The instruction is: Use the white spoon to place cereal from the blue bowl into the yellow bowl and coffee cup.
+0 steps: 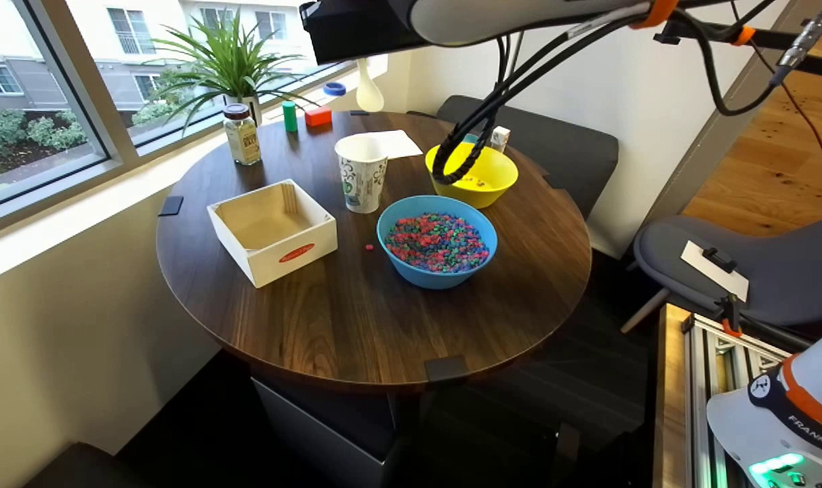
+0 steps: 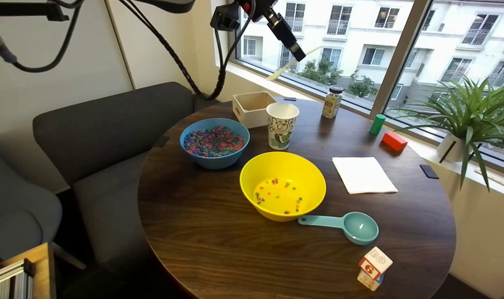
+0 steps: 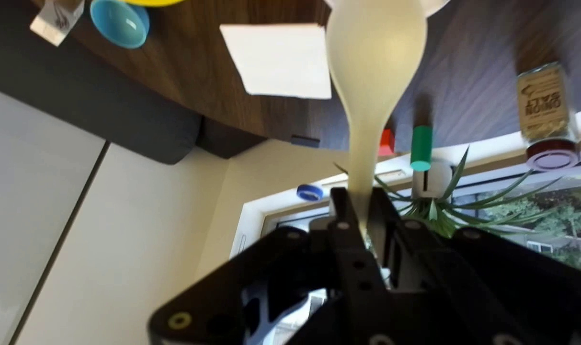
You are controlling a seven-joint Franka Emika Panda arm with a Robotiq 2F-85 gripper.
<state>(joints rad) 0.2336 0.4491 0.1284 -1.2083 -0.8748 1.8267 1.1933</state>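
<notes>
My gripper (image 2: 300, 54) is shut on the white spoon (image 2: 279, 74) and holds it high above the far table side, tilted, with its bowl end lower. In the wrist view the spoon (image 3: 374, 52) points away between the fingertips (image 3: 359, 196); no cereal shows on it. The blue bowl (image 1: 438, 278) holds a large heap of cereal (image 1: 438, 242). The yellow bowl (image 2: 306, 182) stands beside it with a few scattered pieces inside. The coffee cup (image 1: 363, 176) stands upright near both bowls; its inside bottom is hidden. In an exterior view the arm hides the gripper's fingers.
A white square box (image 1: 292, 261) stands beside the cup. A glass jar (image 1: 242, 135), green cylinder (image 2: 377, 124), red block (image 2: 394, 141), white napkin (image 2: 364, 174), teal measuring spoon (image 2: 361, 228) and letter blocks (image 2: 372, 268) are on the table. One loose piece (image 1: 369, 247) lies beside the blue bowl.
</notes>
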